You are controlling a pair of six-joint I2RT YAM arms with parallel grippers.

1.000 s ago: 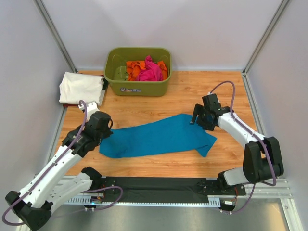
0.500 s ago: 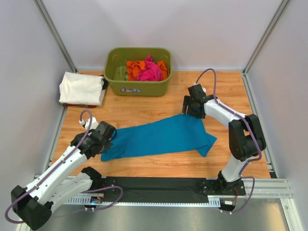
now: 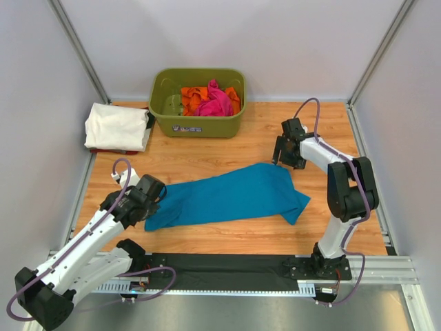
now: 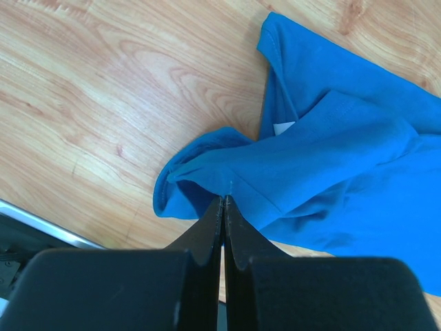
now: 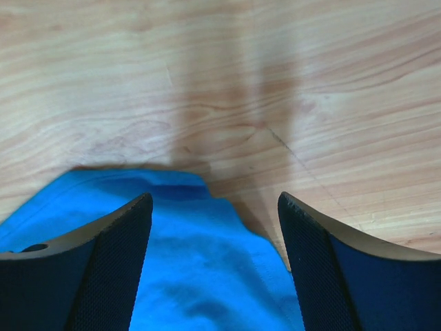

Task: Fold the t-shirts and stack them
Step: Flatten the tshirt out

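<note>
A teal-blue t-shirt (image 3: 227, 196) lies stretched out left to right on the wooden table. My left gripper (image 3: 150, 210) is shut on its left end. In the left wrist view the jaws (image 4: 224, 200) pinch a fold of the blue cloth (image 4: 331, 158). My right gripper (image 3: 284, 160) is open and empty, low over the shirt's far right corner. In the right wrist view its fingers (image 5: 117, 262) straddle that corner (image 5: 200, 276). A folded white t-shirt (image 3: 117, 126) lies at the back left. Pink (image 3: 217, 103) and orange (image 3: 193, 100) shirts lie crumpled in the tub.
The olive-green tub (image 3: 200, 127) stands at the back centre. Something red (image 3: 103, 149) shows under the white shirt. A black strip (image 3: 220, 265) runs along the near edge between the arm bases. Grey walls close in both sides.
My left gripper has pulled towards the near edge with the shirt's end in it. My right gripper swung left along the shirt's far edge, then back to the right corner.
</note>
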